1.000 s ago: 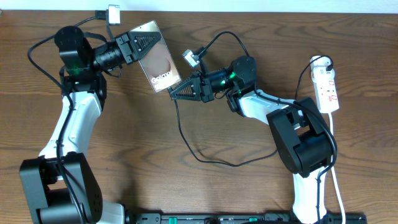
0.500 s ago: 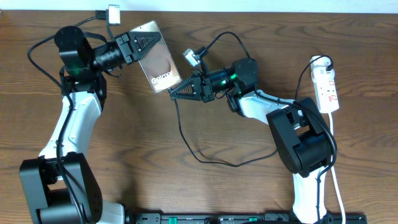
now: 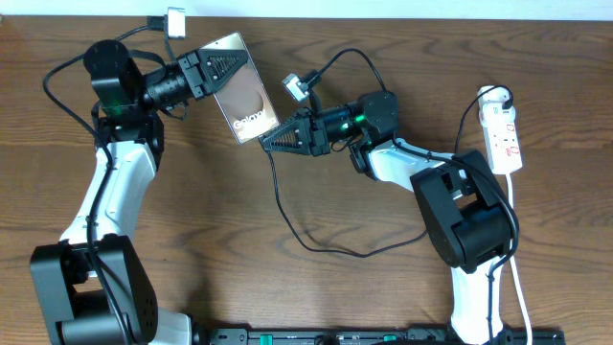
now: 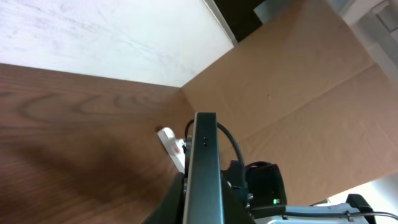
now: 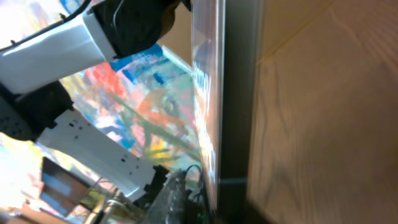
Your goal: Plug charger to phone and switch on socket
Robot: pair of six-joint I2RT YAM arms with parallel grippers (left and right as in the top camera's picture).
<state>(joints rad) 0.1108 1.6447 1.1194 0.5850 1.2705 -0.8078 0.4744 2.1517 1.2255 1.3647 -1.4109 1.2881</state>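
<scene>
The phone is held off the table at the upper middle, tilted, its brownish screen facing up. My left gripper is shut on its upper end; in the left wrist view the phone's dark edge stands between the fingers. My right gripper has its tip at the phone's lower edge. The charger leaves that tip and loops across the table towards the socket at the right. The connector tip is hidden. In the right wrist view the phone fills the middle and the jaws are unclear.
A small white camera with a black lead sits on the left arm's wrist. The socket's white cord runs down the right side past the right arm's base. A cardboard wall stands at the table's right side.
</scene>
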